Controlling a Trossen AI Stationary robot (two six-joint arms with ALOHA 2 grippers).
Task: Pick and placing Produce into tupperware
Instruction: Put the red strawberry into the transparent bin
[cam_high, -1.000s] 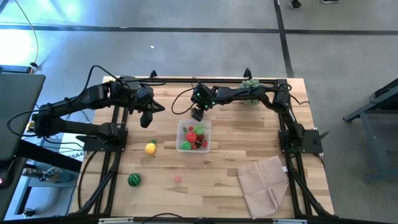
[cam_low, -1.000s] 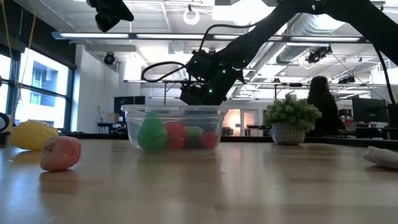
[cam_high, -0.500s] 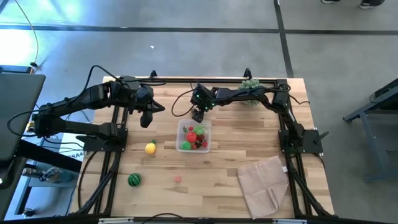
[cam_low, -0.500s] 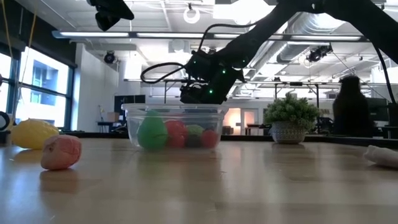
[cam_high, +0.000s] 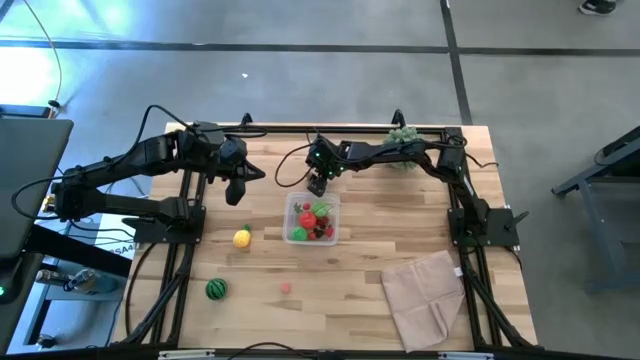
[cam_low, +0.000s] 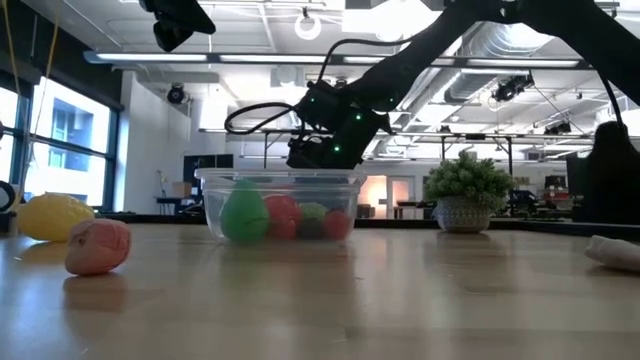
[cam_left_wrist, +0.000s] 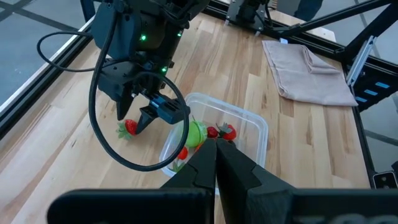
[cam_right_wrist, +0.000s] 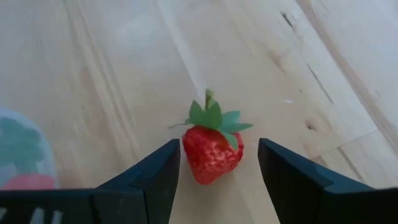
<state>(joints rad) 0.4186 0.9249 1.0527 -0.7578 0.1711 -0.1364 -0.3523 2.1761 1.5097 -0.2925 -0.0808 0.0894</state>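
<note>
Right hand (cam_right_wrist: 214, 163) open, fingers straddling the strawberry (cam_right_wrist: 212, 152) on the surface just behind the tupperware (cam_high: 312, 219), leaf end pointing away; left hand (cam_left_wrist: 216, 163) shut, farther off.

Open office w/ ceiling lights (cam_low: 308, 22), window (cam_low: 72, 140), grey floor (cam_high: 300, 70).

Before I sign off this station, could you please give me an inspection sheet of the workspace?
Surface: wooden table, bare between items.
Job's things: tub holds several pieces; strawberry, pineapple, melon and pink piece lie outside.
Clutter: cloth; plant at the far edge.
Grippers: right gripper open astride the strawberry; left gripper shut, empty, raised beside the tub.
Cables: black loop at the right wrist.
Surroundings: office; person behind.
</note>
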